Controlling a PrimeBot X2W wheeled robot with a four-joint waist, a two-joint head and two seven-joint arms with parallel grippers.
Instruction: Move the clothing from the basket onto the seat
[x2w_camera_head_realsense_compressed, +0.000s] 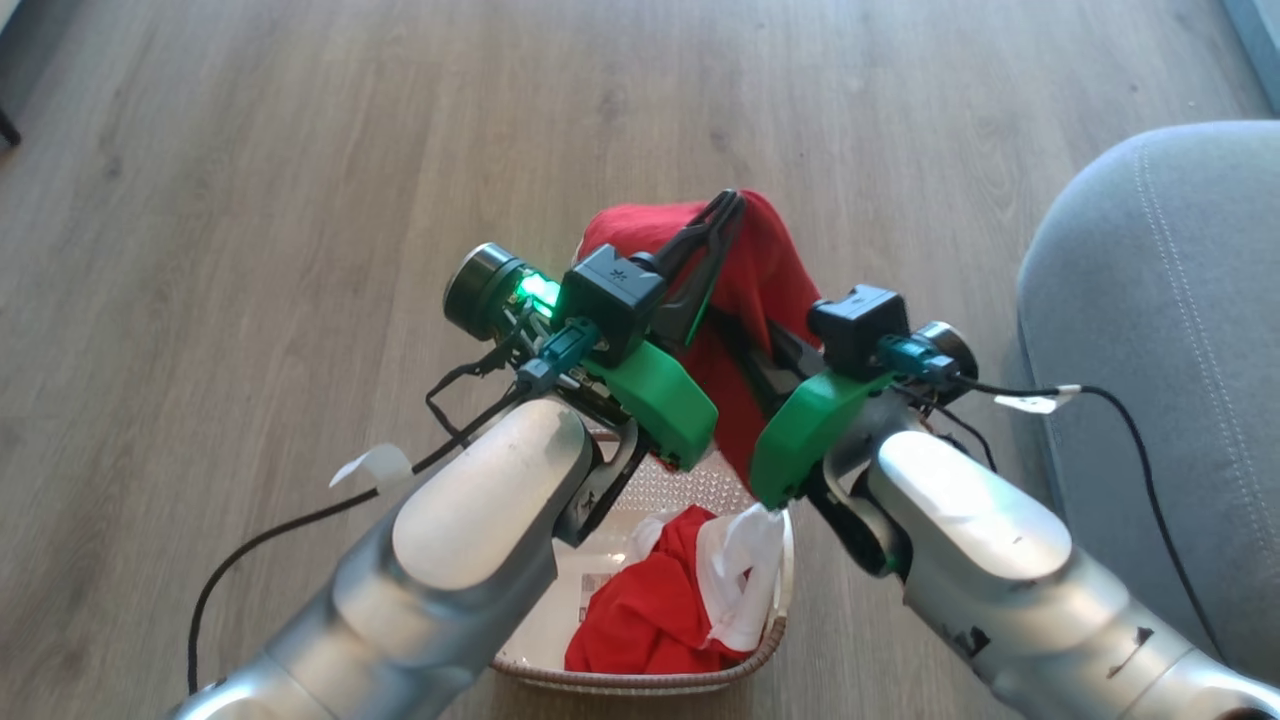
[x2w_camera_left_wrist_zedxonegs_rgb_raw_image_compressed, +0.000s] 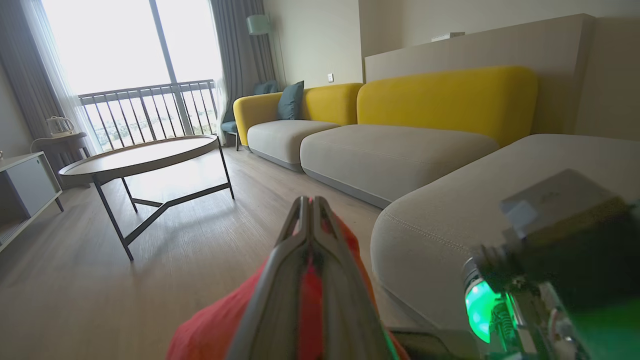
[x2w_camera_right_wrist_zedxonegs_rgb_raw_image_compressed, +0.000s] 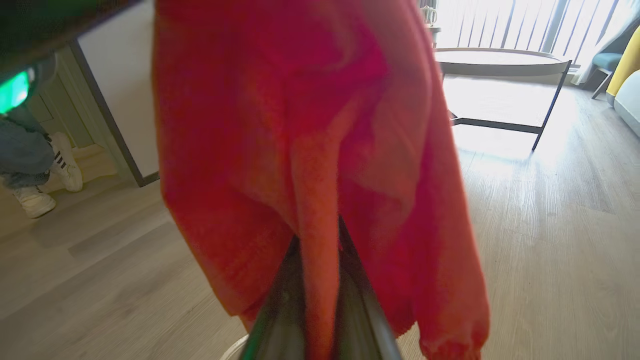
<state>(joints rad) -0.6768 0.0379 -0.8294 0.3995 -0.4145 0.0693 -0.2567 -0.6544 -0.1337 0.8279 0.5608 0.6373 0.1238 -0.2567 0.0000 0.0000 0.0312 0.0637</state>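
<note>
A bright red garment (x2w_camera_head_realsense_compressed: 770, 270) hangs lifted above the basket (x2w_camera_head_realsense_compressed: 640, 685), held by both grippers. My left gripper (x2w_camera_head_realsense_compressed: 728, 205) is shut on its top edge; in the left wrist view the closed left gripper (x2w_camera_left_wrist_zedxonegs_rgb_raw_image_compressed: 311, 201) shows red cloth between and below its fingers. My right gripper (x2w_camera_head_realsense_compressed: 748, 348) is partly hidden by the cloth; in its own wrist view the right gripper (x2w_camera_right_wrist_zedxonegs_rgb_raw_image_compressed: 320, 237) is shut on a fold of the garment (x2w_camera_right_wrist_zedxonegs_rgb_raw_image_compressed: 300, 125). A second red piece of clothing with a white panel (x2w_camera_head_realsense_compressed: 650, 610) lies in the basket. The grey seat (x2w_camera_head_realsense_compressed: 1150, 300) is on the right, close by (x2w_camera_left_wrist_zedxonegs_rgb_raw_image_compressed: 450, 220).
Wooden floor (x2w_camera_head_realsense_compressed: 300, 150) spreads ahead and to the left. A round coffee table (x2w_camera_left_wrist_zedxonegs_rgb_raw_image_compressed: 145, 152) on thin black legs stands further off, with a yellow-backed sofa (x2w_camera_left_wrist_zedxonegs_rgb_raw_image_compressed: 400, 150) beyond. A person's feet in white shoes (x2w_camera_right_wrist_zedxonegs_rgb_raw_image_compressed: 45, 185) stand by a cabinet.
</note>
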